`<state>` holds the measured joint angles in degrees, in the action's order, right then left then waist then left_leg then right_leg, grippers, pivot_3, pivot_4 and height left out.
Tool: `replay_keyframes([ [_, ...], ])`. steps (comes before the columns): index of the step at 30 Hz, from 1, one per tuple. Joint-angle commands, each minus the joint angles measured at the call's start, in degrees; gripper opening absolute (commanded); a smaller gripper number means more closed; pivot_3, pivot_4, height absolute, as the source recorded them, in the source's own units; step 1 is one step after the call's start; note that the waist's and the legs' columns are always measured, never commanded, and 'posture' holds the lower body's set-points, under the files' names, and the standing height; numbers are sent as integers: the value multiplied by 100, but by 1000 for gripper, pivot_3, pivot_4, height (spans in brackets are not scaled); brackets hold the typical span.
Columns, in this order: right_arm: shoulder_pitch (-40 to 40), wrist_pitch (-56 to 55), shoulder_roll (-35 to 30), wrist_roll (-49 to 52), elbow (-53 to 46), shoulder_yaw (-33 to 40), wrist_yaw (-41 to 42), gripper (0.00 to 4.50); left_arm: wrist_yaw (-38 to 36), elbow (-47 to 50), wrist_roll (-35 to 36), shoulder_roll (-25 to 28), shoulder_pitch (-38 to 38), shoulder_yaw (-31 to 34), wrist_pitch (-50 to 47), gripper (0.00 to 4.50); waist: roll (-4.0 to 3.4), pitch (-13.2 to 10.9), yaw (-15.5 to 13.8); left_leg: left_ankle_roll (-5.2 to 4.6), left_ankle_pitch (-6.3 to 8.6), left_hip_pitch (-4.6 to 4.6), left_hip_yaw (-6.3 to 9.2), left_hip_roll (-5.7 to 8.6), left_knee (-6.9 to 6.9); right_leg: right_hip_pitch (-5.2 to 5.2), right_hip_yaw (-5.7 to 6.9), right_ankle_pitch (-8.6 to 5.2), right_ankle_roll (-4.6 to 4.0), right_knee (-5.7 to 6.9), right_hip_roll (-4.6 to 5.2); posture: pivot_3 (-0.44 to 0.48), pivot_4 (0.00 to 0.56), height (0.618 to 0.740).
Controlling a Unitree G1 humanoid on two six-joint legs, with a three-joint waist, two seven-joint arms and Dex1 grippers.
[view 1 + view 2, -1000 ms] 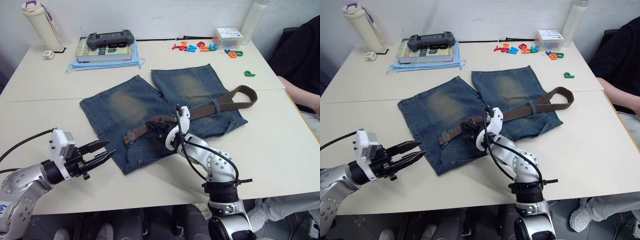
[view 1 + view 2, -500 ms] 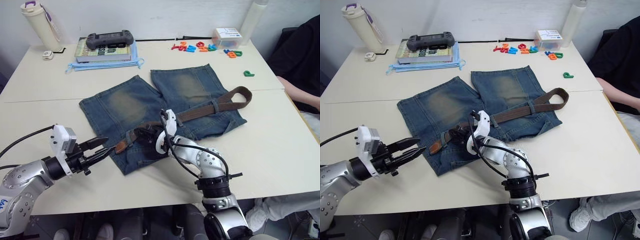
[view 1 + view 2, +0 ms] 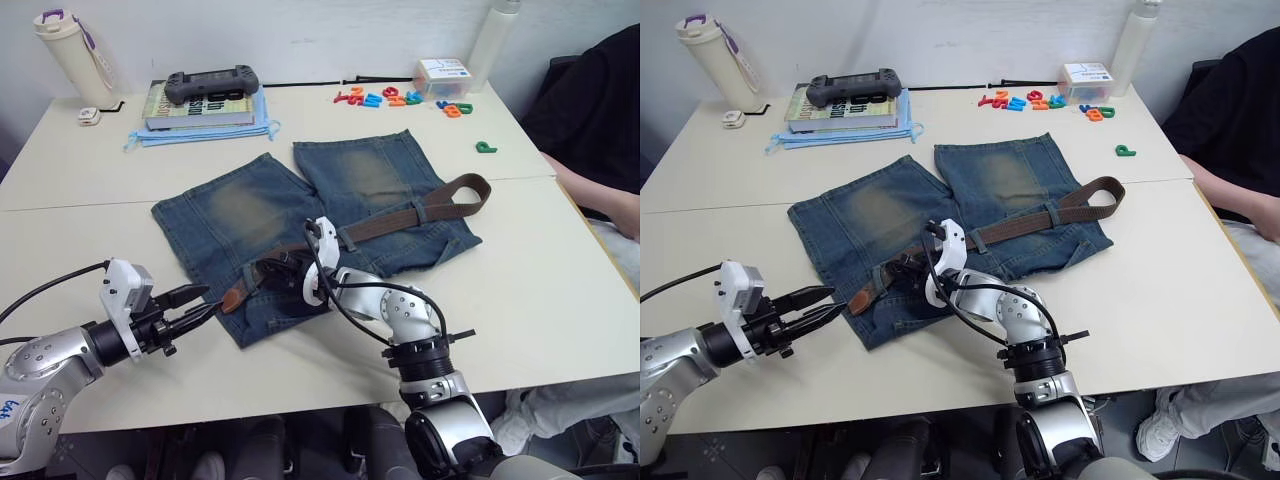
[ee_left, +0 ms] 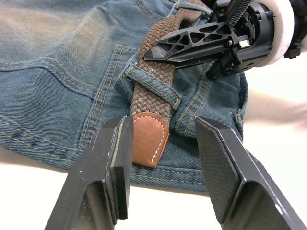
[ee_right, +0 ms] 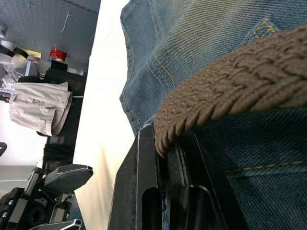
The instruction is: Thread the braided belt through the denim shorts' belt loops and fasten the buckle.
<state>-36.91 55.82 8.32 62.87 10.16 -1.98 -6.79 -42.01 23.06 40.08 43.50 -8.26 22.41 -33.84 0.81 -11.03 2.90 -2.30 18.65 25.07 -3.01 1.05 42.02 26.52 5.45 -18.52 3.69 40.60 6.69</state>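
Observation:
The denim shorts (image 3: 250, 215) lie flat on the white table, waistband toward me. The braided belt (image 3: 385, 222) runs along the waistband from a curl at the right (image 3: 468, 188) to its tan tip (image 4: 149, 136). The tip sticks out of a belt loop (image 4: 152, 85). My right gripper (image 3: 272, 276) is shut on the belt just behind that loop; the braid is pinched between its fingers (image 5: 144, 158). My left gripper (image 4: 165, 127) is open, its two fingers on either side of the tan tip without touching it. I cannot make out the buckle.
At the back left stand a bottle (image 3: 68, 55) and a book stack (image 3: 200, 108) with a game controller on top. Coloured letters (image 3: 395, 97), a small box (image 3: 445, 72) and a green letter (image 3: 486, 148) lie at the back right. A person's arm (image 3: 600, 190) rests at the right edge.
My right gripper has drawn the belt to the left, and the tan tip now pokes out past the loop. The curl at the right has shrunk. My left gripper is still open, close to the tip.

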Motion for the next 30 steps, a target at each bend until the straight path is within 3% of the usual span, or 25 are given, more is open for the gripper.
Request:
replay_keyframes([
  [1, -116, 156, 632, 159, 340, 174, 147, 0, -90, -35, -1, 10, -46, 77, -8, 2304, 1, 1, 3, 0, 0, 0, 0, 0, 0, 0, 0, 0, 0, 1, 0, 0, 150, 667],
  [7, -239, 378, 601, 449, 873, 438, 828, 0, -184, -159, 173, 45, 137, 57, -247, 2304, 7, 4, 22, 2, 0, 0, 1, -2, 0, 0, 0, 0, -2, 1, 0, 0, 150, 667],
  [16, -639, 312, 412, -190, 1533, 257, 2184, 0, -375, -759, 510, 145, 934, -48, -1018, 2304, 8, 5, 57, 11, -4, -2, -1, -9, -1, 6, 4, -3, -12, 14, -4, 0, 150, 667],
  [21, -651, 301, 474, -390, 1559, 371, 2365, 0, -541, -1102, 503, 294, 1072, -95, -1336, 2304, 8, 5, 56, 23, -9, -3, -1, -9, -1, 7, 3, -4, -13, 18, -4, 0, 150, 667],
  [30, -607, 323, 527, -429, 1379, 478, 2422, 0, -547, -1465, 570, 78, 1381, -470, -1707, 2304, 8, 5, 40, 29, -7, -3, 0, -10, -1, 8, 2, -3, -17, 16, -3, 0, 150, 667],
])
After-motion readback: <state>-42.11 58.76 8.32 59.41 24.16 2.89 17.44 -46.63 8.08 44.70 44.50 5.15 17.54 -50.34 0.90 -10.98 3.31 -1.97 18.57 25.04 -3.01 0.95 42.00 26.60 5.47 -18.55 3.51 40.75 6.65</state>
